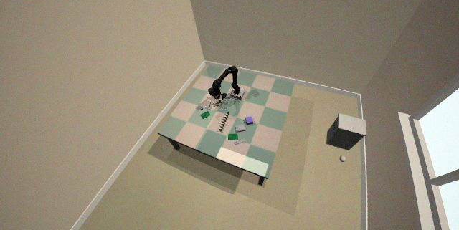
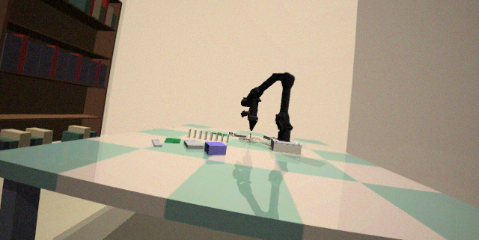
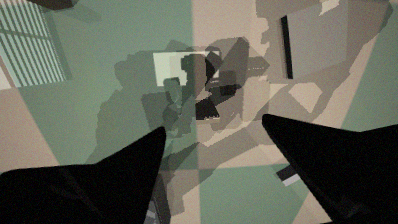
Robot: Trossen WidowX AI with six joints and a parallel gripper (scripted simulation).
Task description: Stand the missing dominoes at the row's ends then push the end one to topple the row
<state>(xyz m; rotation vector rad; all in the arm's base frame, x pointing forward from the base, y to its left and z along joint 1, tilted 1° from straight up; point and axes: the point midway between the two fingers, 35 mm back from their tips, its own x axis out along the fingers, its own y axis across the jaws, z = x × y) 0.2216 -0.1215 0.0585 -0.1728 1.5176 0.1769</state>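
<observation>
And here the gripper (image 1: 219, 97) (image 2: 252, 129) (image 3: 213, 125) hangs point-down with its dark tapered fingers wide apart and nothing between them, the loose dominoes pale, slim and lying flat on the table, though shadow muddles the wrist view. The coming pinch looks to turn on lowering straight around one; farther off, the row (image 1: 224, 122) (image 2: 205, 135) of thin pale slabs stands untouched on glossy green-and-pink checks, and beyond it sits the smooth, boxy purple block (image 1: 249, 120) (image 2: 215, 149).
</observation>
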